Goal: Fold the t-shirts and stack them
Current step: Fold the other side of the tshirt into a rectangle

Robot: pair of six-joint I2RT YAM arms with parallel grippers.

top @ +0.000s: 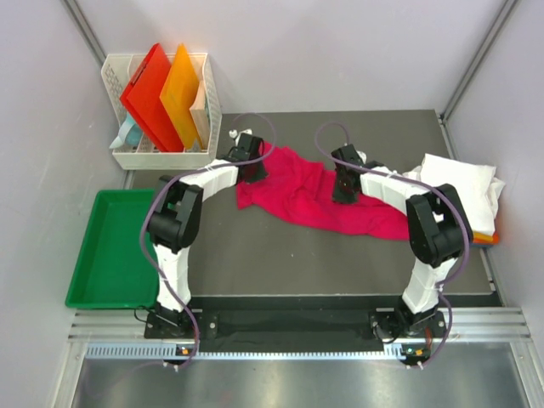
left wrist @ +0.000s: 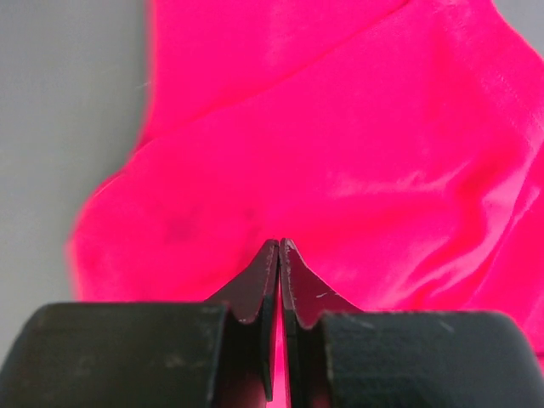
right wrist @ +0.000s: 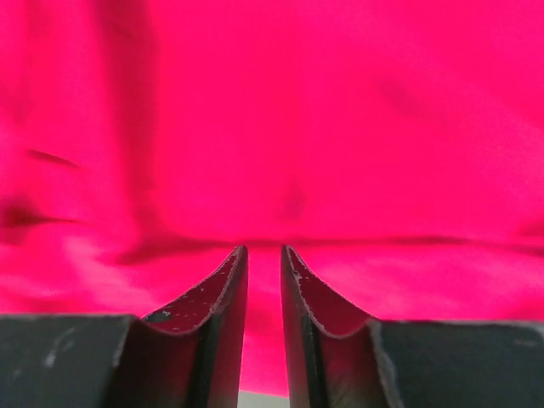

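Left hand (left wrist: 280, 248) is pinched shut on edge of magenta t-shirt (top: 310, 200), crumpled mid tabletop (top: 255, 255). My right hand (right wrist: 263, 252): jaws narrowly apart over cloth, can't tell if gripping. Prob spaced apart to spread shirt flat b4 folding.

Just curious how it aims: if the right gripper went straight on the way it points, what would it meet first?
The pink shirt: the right gripper points down into it, cloth filling its view. It looks very close, though depth is unclear.
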